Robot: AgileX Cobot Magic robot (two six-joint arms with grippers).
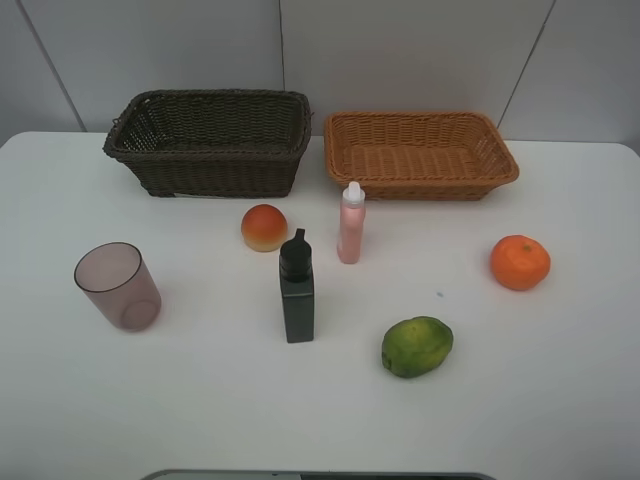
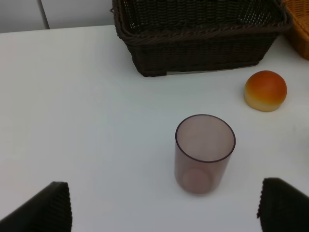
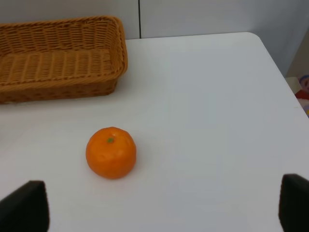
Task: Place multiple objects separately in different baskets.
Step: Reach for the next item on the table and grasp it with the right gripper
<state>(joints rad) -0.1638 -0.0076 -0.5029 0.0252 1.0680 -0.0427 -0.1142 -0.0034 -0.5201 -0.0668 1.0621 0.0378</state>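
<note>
On the white worktop (image 1: 200,410) six things stand apart from one another, none of them in a basket. At the upper left of the high view sits the dark brown rectangular wicker basket (image 1: 220,175), deep-walled with a rolled rim. Just beside it, at upper centre-right, is the light orange-tan wicker basket (image 1: 420,186), shallower, with outward-sloping sides.

In front of the dark basket, near the middle, lies the round orange-red peach-like fruit (image 1: 264,227), redder on top and paling to yellow below. Near it on the right stands the slim pink bottle with a white cap (image 1: 351,225), upright. Below these, at centre, the black rectangular bottle (image 1: 297,290) also stands upright, its narrower cap on top. At the left is the translucent mauve cup (image 1: 118,285), mouth up and empty, with a darker rim. Lower right of centre rests the green mango (image 1: 417,346), glossy and slightly mottled. At the right, well apart from it, sits the orange tangerine (image 1: 520,262), with a small green stem dimple.

The left end effector (image 2: 163,208) has its black fingers spread wide and grips nothing; the cup stands ahead of it. The right end effector (image 3: 159,205) is likewise fully spread and empty, with the tangerine ahead of it.
</note>
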